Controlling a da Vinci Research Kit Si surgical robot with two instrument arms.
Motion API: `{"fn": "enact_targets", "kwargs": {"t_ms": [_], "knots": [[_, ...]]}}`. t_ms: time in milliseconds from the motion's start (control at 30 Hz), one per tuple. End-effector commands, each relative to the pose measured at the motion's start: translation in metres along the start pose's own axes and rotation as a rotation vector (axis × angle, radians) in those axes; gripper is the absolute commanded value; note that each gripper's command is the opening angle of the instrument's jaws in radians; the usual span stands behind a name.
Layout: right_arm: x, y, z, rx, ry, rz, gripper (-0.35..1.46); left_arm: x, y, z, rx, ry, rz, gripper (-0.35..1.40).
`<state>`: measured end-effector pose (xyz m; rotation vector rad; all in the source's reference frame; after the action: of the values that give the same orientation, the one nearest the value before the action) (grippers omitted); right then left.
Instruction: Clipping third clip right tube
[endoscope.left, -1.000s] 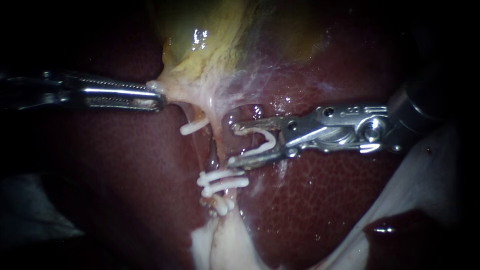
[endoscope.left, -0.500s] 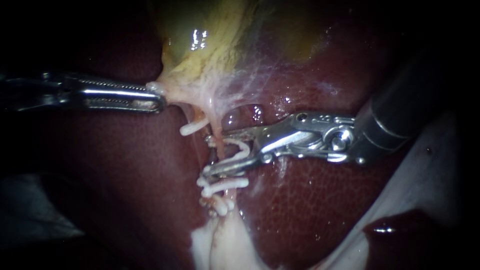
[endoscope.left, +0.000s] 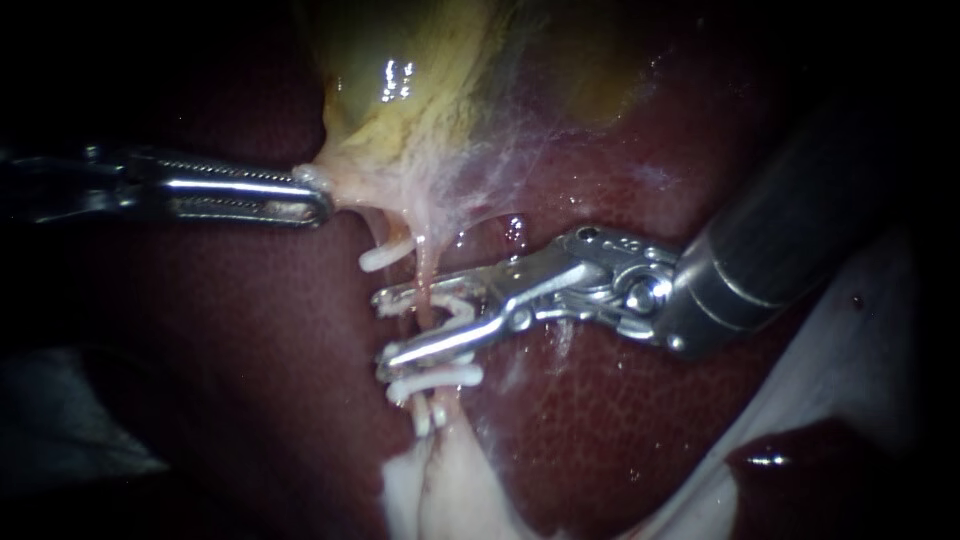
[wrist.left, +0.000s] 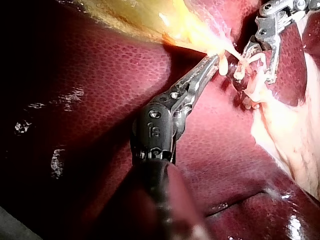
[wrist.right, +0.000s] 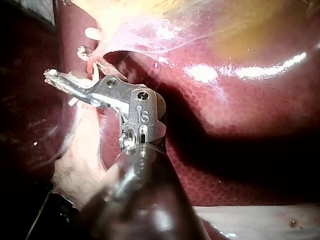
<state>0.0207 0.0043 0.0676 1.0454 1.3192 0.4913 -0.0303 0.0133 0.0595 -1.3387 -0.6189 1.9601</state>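
The right tube (endoscope.left: 428, 285) runs down from the gallbladder (endoscope.left: 400, 90) and passes straight between the jaws of the right instrument (endoscope.left: 383, 330), which reach across it from the right, one jaw above and one below the crossing point. Those jaws stand apart and carry an open clip (endoscope.left: 458, 308) between them, its white legs lying along both jaws and around the tube. Just below the lower jaw, two closed clips (endoscope.left: 440, 380) sit across the same tube. Up and to the left, the left instrument (endoscope.left: 305, 195) has its jaws pinched on pale tissue at the gallbladder's lower end, over the dark liver (endoscope.left: 620, 400).
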Motion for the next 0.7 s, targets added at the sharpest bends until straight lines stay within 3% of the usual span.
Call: {"fn": "enact_targets", "kwargs": {"t_ms": [33, 367, 700], "knots": [[0.0002, -0.0001, 0.0, 0.006, 0.011, 0.005, 0.49, -0.0001, 0.0, 0.0001, 0.0, 0.0, 0.0, -0.35], [0.0025, -0.0001, -0.0003, 0.044, 0.102, 0.034, 0.46, 0.0, 0.0, 0.0001, 0.001, 0.0, 0.0, -0.35], [0.0043, -0.0004, -0.001, 0.062, 0.141, 0.047, 0.42, -0.0001, -0.0001, 0.0002, 0.001, 0.0, 0.0, -0.35]]}}
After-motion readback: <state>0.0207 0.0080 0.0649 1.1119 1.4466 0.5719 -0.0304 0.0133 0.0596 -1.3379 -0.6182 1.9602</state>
